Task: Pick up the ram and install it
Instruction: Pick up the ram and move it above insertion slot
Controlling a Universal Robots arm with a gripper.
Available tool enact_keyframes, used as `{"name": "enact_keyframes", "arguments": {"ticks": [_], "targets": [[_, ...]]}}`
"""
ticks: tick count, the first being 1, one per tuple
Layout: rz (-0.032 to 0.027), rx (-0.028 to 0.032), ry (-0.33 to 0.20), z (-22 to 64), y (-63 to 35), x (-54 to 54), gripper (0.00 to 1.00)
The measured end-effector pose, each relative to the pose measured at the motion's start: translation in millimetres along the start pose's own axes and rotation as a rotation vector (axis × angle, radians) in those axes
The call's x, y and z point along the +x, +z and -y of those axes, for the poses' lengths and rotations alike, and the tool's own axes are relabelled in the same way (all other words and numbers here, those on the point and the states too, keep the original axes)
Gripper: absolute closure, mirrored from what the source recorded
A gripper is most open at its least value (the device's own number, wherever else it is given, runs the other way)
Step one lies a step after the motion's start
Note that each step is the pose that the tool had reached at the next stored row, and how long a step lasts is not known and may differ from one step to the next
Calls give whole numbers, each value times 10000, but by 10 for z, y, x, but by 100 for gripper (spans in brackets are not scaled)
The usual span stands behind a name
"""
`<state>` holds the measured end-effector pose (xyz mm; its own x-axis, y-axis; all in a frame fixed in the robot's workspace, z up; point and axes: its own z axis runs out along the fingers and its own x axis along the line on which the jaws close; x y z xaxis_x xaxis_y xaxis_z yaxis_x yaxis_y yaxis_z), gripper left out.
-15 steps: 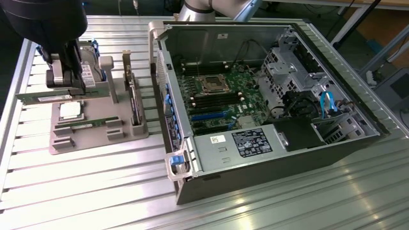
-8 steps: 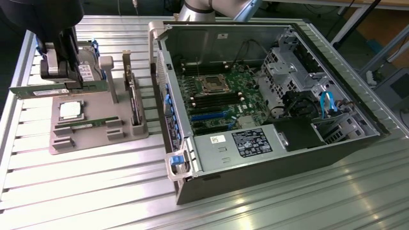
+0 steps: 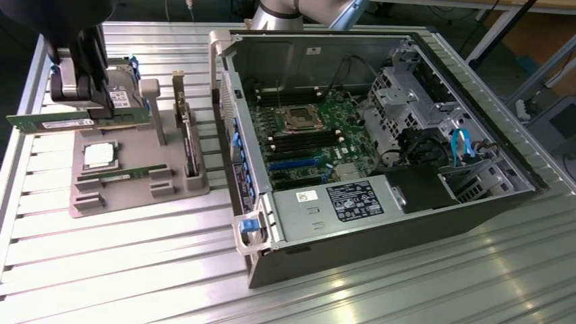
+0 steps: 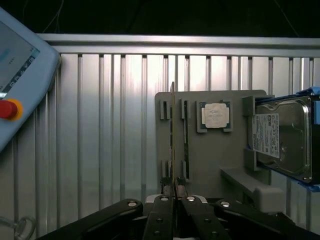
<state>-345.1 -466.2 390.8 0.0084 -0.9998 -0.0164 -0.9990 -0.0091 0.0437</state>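
The tool [image 3: 94,116] is clenched on the ram [image 3: 50,124], held over the grey holder tray [image 3: 135,196] at nine o'clock from the open computer case [image 3: 378,135] in the exterior view; a second stick [image 3: 121,175] lies in the tray; the wrist view shows the ram edge-on, with a processor [image 4: 215,115] and a hard drive [image 4: 280,140].

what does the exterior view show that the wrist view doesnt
Exterior view: the open computer case with its motherboard, standing to the exterior view's right of the grey tray.
Wrist view: a pale handheld controller with a red button, lying on the slatted metal table.
Both: the tool shut on the ram over the tray, the silver processor chip in the tray, the hard drive beside it, and the table.
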Motion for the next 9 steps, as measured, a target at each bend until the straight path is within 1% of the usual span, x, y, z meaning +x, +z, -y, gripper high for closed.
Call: {"name": "enact_keyframes", "arguments": {"ticks": [9], "targets": [[-1,-2,1,3,-4,-1,88]]}}
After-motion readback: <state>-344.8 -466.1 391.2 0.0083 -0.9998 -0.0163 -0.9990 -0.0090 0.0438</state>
